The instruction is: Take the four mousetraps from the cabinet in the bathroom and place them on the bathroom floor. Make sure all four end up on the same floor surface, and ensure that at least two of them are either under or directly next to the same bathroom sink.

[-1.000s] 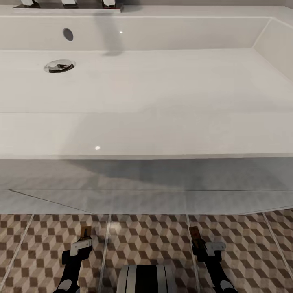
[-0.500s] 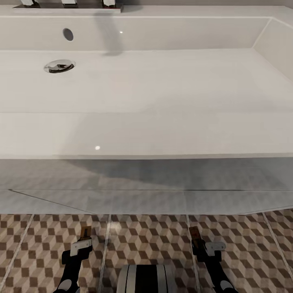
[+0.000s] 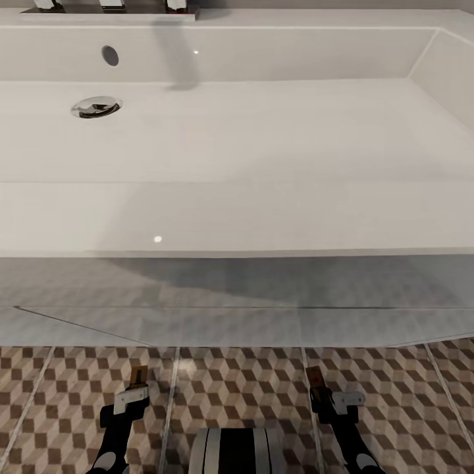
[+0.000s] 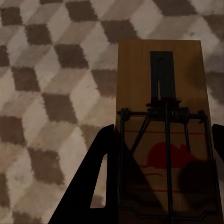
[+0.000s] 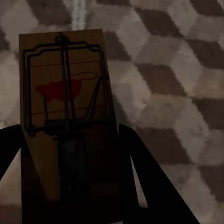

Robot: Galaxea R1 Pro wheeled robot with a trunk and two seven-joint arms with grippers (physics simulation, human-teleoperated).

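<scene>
Each black gripper, left point(image 3: 136, 388) and right point(image 3: 324, 394), grips a small wooden mousetrap point(image 4: 161, 130) point(image 5: 65, 116) above the cube-patterned tile floor point(image 3: 243, 388) before the white sink's point(image 3: 237, 164) front edge; next, lowering and release.

Two small flat wooden mousetraps with dark metal springs: one lower left point(image 3: 137, 376), one lower right point(image 3: 315, 378). One white rectangular sink point(image 3: 263, 217), one round chrome drain point(image 3: 96, 106).
</scene>
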